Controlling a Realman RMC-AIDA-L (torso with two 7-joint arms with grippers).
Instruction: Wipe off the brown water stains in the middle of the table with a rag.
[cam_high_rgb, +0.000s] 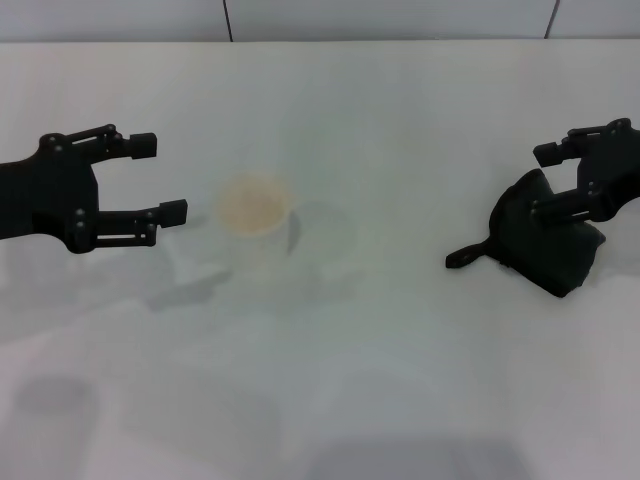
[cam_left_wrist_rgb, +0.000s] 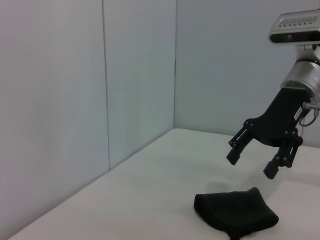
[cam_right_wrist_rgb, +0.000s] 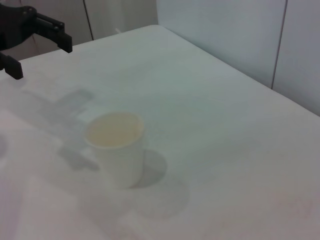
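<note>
I'm seeing a white cup standing mid-table and no clear stain; the rag is lying near the right edge under my spread right gripper, the left gripper hovering spread too.

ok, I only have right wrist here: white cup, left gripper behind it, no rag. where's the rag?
Observer: The black rag lies on the table, to the robot's right of the white cup and well apart from it.
Operator: right gripper on it?
Observer: No. The left wrist view shows the right gripper open, hanging above the rag with a gap between them.
Operator: rag flat?
Observer: No, it is bunched into a mound, with one thin corner trailing toward the cup.
</note>
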